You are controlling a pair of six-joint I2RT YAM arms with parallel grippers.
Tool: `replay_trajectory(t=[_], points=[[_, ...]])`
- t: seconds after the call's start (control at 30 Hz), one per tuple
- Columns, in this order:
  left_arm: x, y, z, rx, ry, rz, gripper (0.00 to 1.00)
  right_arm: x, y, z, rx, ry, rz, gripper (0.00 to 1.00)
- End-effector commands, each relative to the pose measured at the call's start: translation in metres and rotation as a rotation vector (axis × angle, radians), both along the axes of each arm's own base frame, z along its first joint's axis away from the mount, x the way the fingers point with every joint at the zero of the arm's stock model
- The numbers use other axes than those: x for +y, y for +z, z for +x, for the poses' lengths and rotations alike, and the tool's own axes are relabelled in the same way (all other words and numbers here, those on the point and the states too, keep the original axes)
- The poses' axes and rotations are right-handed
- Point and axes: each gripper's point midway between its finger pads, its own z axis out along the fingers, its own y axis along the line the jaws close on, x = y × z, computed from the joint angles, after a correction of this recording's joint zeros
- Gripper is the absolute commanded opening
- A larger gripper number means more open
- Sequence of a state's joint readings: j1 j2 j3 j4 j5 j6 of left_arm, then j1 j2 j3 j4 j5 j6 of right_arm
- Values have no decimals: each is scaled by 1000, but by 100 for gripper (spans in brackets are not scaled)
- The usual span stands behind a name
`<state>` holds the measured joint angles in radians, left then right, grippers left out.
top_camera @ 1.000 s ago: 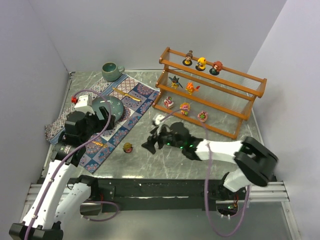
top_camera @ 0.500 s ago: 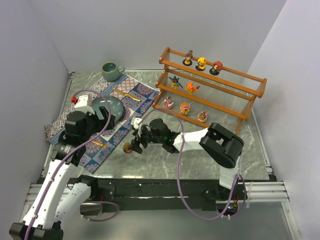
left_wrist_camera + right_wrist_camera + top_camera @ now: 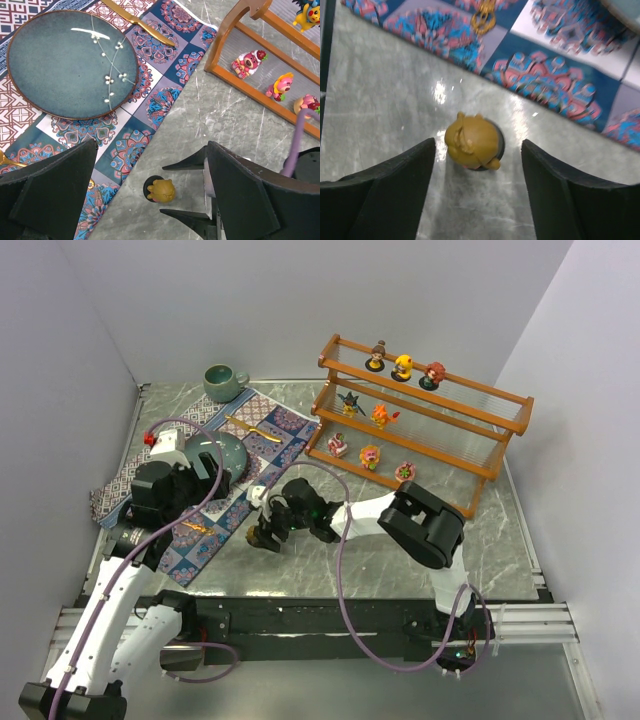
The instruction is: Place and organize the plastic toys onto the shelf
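A brown toy (image 3: 161,190) on a round black base (image 3: 472,141) stands upright on the grey table just off the patterned mat's edge. My right gripper (image 3: 263,533) (image 3: 479,145) is low over it and open, one finger on each side, with gaps to the toy. Its two pointed fingers (image 3: 182,162) show in the left wrist view. My left gripper (image 3: 152,146) (image 3: 195,480) hangs open and empty above the mat. The shelf (image 3: 455,400) holds three toys (image 3: 402,366) on top, a dark spiky toy (image 3: 349,402) and an orange one (image 3: 380,415) in the middle, and three pink ones (image 3: 370,455) at the bottom.
A teal plate (image 3: 222,452) (image 3: 70,65) and gold cutlery (image 3: 243,425) lie on the patterned mat (image 3: 275,445). A green mug (image 3: 222,382) stands at the back left. My left wrist's white part with a red knob (image 3: 164,444) sits left of the plate. Purple cables loop over both arms.
My right arm swept left from the table's middle to the brown toy, and its fingers have drawn closer together around it. The left arm has not moved.
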<state>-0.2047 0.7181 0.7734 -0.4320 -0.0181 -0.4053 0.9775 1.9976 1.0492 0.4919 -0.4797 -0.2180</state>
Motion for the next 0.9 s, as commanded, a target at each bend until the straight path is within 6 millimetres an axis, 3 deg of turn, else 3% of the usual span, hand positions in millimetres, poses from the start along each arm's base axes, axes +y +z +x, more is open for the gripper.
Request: replay_trajectory(t=[0.0,0.13,0.6,0.87], points=[[-1,8,2,-22,-8,-4,97,12,12,2,-32,26,23,73],[0,8,2,-24,-7,-2,97,11,12,1,-33,31,22,69],[0,8,1,-25,-7,-3,97,17,27,4,-61,37,51,70],[0,7,2,-24,-7,-2,97,19,27,4,-61,48,44,57]])
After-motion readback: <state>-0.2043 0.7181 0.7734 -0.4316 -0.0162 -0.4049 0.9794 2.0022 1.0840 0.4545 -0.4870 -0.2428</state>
